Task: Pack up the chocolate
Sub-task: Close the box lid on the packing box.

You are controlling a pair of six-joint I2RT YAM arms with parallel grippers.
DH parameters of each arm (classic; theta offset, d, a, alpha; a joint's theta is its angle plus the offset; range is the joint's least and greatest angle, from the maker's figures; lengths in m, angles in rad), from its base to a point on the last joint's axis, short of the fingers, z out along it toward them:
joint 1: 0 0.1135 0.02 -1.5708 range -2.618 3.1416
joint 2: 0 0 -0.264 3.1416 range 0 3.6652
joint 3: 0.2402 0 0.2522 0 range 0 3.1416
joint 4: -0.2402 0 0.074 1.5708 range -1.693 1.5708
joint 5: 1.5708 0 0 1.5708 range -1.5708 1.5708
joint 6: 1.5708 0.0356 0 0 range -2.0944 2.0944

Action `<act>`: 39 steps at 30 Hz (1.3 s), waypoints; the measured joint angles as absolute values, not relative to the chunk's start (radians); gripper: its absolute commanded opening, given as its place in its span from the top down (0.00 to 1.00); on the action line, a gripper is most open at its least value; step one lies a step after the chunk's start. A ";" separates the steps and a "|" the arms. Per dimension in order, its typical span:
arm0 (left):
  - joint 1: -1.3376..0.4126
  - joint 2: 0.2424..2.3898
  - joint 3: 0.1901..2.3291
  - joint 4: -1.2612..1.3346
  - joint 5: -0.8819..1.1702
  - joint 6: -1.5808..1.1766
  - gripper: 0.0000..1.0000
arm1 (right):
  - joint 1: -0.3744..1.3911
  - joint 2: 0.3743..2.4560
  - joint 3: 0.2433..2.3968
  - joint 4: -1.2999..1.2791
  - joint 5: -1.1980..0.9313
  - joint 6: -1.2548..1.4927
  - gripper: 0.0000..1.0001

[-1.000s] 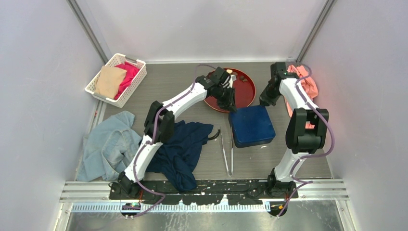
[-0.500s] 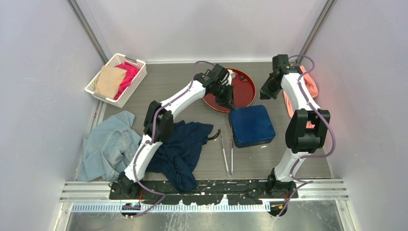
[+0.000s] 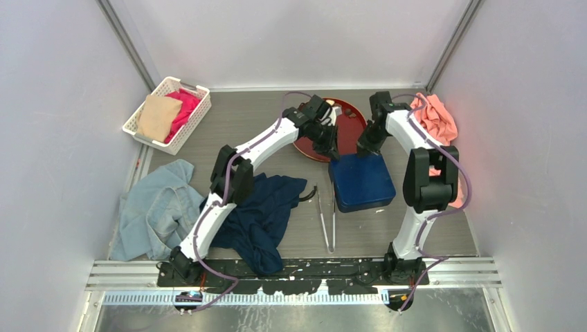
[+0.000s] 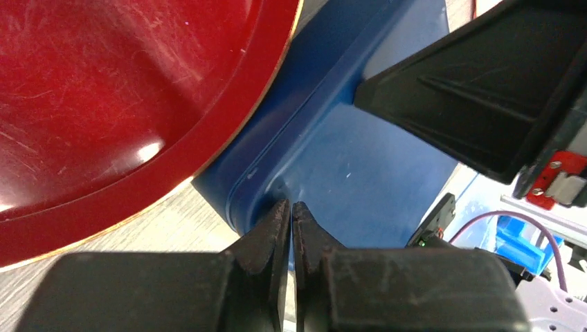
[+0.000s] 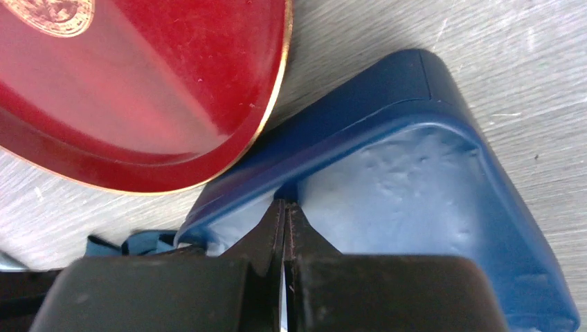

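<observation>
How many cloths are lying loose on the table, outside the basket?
3: light blue cloth at the left edge, navy cloth beside it, coral cloth at the far right, partly hidden.

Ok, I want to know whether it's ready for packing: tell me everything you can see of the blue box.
The blue box is square with rounded corners, glossy navy and plastic-looking, with a raised border around its top. It lies flat on the table, top closed, no compartments showing. Its far edge meets the rim of the red tray. Both shut tools sit at that far edge: the left tool at the far-left corner, the right tool further along.
</observation>
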State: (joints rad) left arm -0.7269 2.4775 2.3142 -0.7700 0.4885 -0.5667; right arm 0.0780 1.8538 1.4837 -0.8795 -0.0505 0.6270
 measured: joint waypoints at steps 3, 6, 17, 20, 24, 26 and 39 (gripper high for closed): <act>-0.734 2.480 2.335 -0.790 0.459 -0.537 0.92 | 0.078 1.872 1.496 -0.892 -0.064 0.626 0.99; -0.739 2.462 2.335 -0.812 0.410 -0.511 0.92 | 0.075 1.872 1.515 -0.907 -0.058 0.625 0.99; -0.643 2.275 2.289 -0.883 0.290 -0.495 0.91 | 0.215 1.823 1.692 -0.908 -0.046 0.615 0.99; -0.553 2.147 2.179 -0.859 0.278 -0.508 0.91 | 0.283 1.826 1.670 -0.897 -0.044 0.620 0.99; -0.451 2.056 2.082 -0.844 0.255 -0.521 0.91 | 0.333 1.848 1.559 -0.872 -0.038 0.635 0.99; -0.430 2.049 2.053 -0.841 0.246 -0.525 0.91 | 0.334 1.887 1.514 -0.870 -0.053 0.654 0.99; -0.492 2.053 2.001 -0.838 0.293 -0.546 0.91 | 0.272 1.850 1.661 -0.914 0.045 0.626 0.99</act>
State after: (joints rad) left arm -0.4915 2.0533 2.0006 -0.8383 0.2932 -0.5465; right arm 0.2718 1.8496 1.6608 -0.9138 0.0452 0.6258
